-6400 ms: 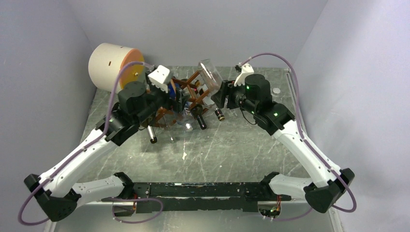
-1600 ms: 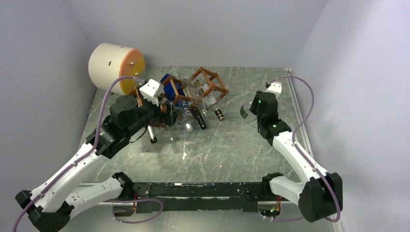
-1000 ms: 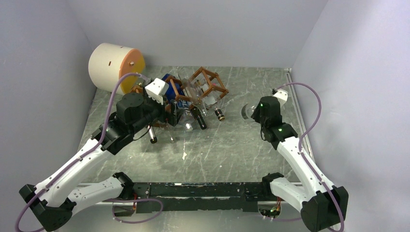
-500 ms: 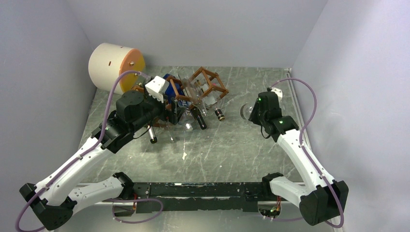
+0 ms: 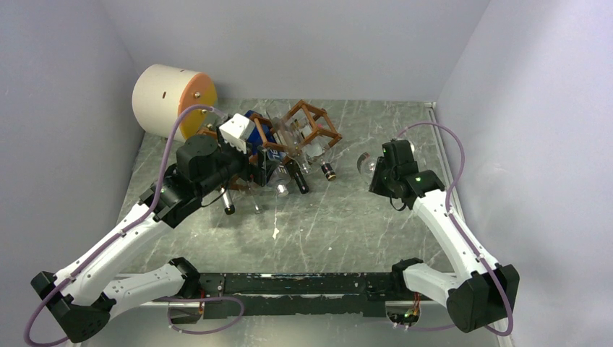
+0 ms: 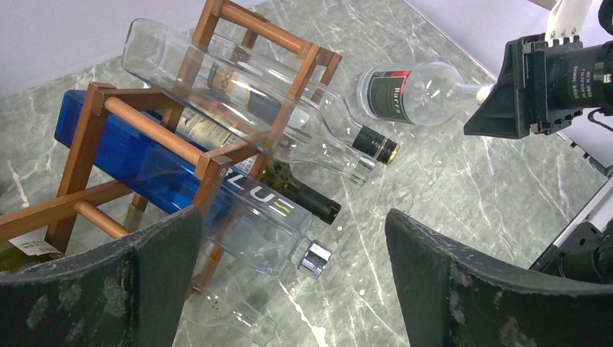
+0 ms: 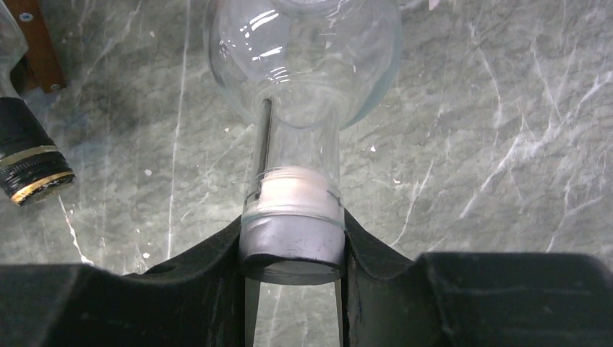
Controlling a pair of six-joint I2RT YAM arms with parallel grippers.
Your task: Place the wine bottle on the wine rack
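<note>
I have the wine bottle (image 7: 303, 65) by its capped neck. The right fingers (image 7: 217, 271) are partly closed on either side of the cap, and the clear round body points away from the wrist. The bottle sits low on the right side of the table (image 6: 463, 188), well apart from the wine rack (image 6: 155, 132), with its dark label facing up. I cannot tell whether it rests on the table or is just clear of it.

The left fingers (image 6: 434, 275) are spread as wide as they go and hold nothing. They hover at the near left of the rack, facing across it.

The rack already carries a blue square bottle (image 6: 144, 173), a long clear one (image 6: 217, 79) lying across the upper bars, and at least one dark bottle (image 6: 303, 199) whose neck sticks out toward me.

By my reckoning the grasp is done and the rest is ahead. I have to carry the bottle left, line it up with a free cell, slide it in and let go. Which cell is free I cannot make out from here.
</note>
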